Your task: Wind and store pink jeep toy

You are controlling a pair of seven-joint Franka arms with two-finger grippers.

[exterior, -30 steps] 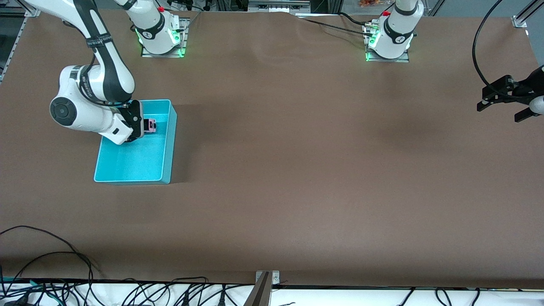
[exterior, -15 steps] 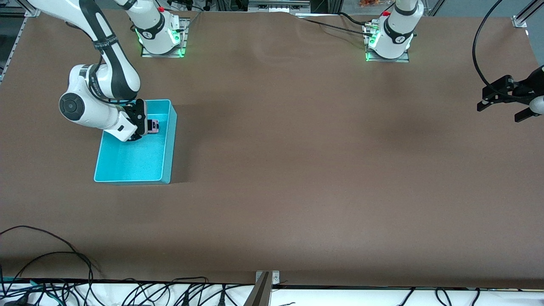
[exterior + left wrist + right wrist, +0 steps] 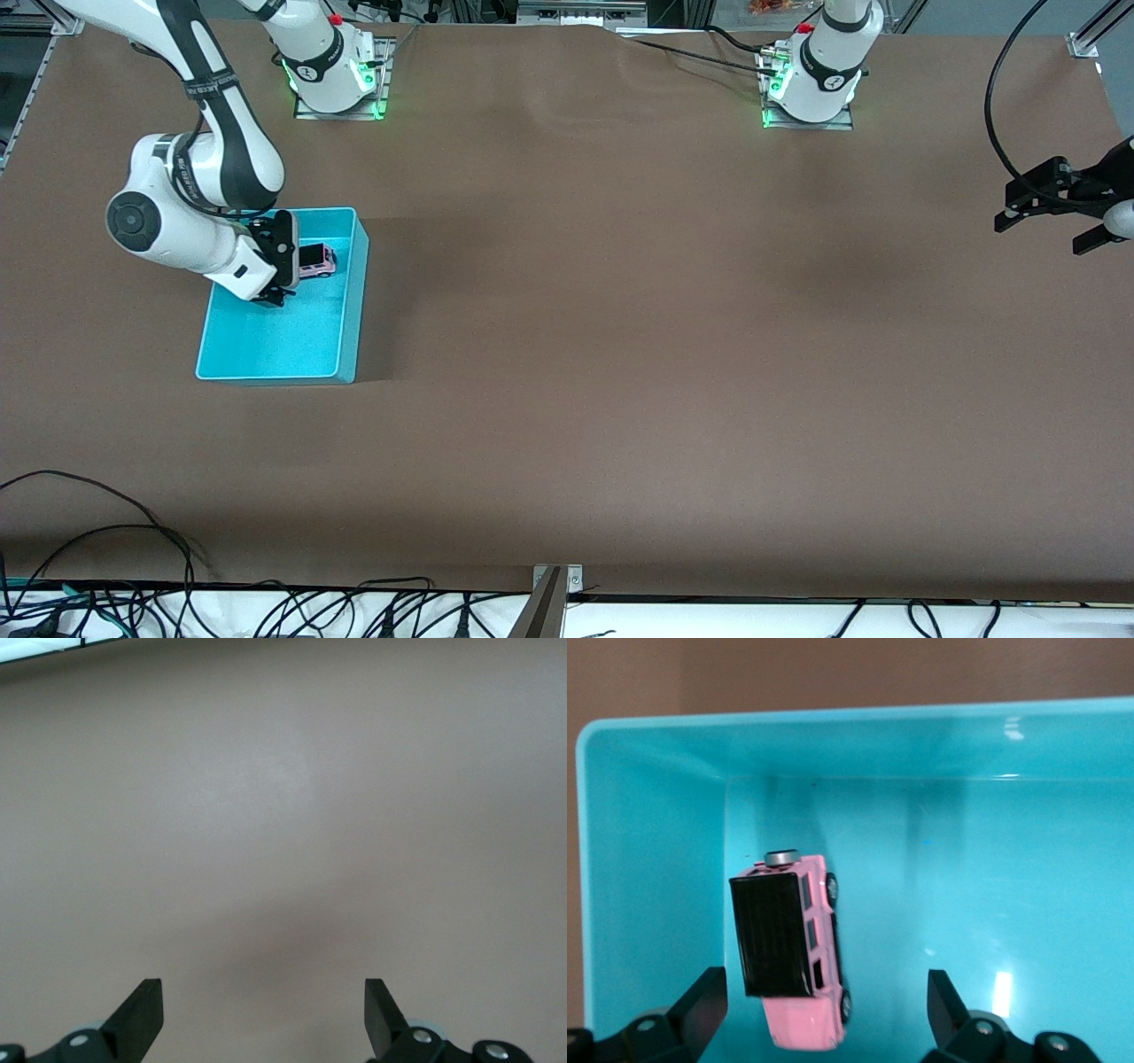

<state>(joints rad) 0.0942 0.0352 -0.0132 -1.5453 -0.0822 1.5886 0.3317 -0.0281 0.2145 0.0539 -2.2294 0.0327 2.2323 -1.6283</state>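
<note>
We judge the storing step nearly done: the jeep [image 3: 316, 260] lies on the floor of the bin [image 3: 350, 301], which sits near the table corner at the right arm's end, toward the robots' edge. It rests in the part of the bin farther from the front camera, close to one end wall, roof up and free of both fingers.

To finish well, we would lift the right gripper [image 3: 275, 297] straight up out of the bin, jaws kept wide, so that neither finger clips the jeep or the bin's rim and drags them. No sideways motion until the fingers clear the walls.

The right gripper hangs over the bin with its jaws spread wide, holding nothing; in the right wrist view the jeep [image 3: 792, 950] sits between the fingertips [image 3: 704, 992] but touches neither.

The left gripper [image 3: 1050, 217] waits over the table edge at the left arm's end, jaws wide apart and empty.
</note>
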